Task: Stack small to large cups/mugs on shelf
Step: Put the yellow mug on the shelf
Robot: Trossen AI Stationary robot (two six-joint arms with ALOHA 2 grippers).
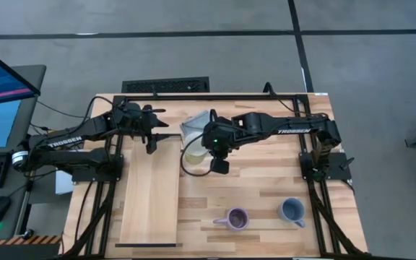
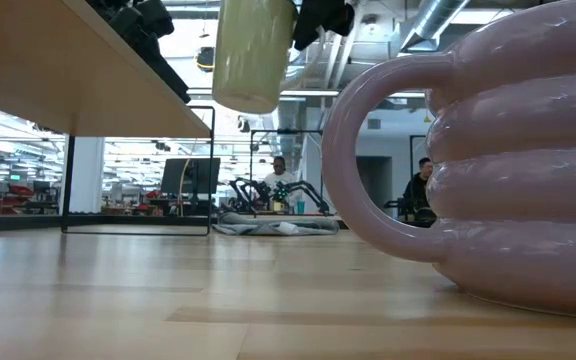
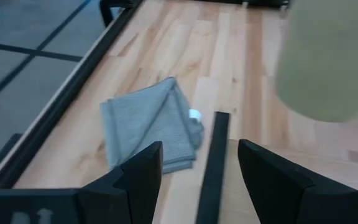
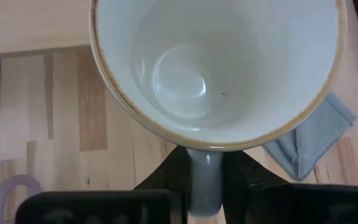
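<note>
One cream mug (image 4: 216, 68) hangs in the air beside the shelf (image 1: 150, 195), empty inside, its handle pinched by the right gripper (image 4: 204, 180) — the handle mostly hidden between the fingers. Left gripper (image 3: 199, 171) spread above the shelf's far end, near the grey cloth (image 3: 151, 121). Purple mug (image 1: 237, 218) and grey-blue mug (image 1: 292, 210) stand on the table (image 1: 266, 180).

dark arms (image 1: 71, 141) lettered white, green light

Bright even overhead light; purple mug (image 2: 488, 170) looms blurred, cream mug (image 3: 328, 59) unfocused.
</note>
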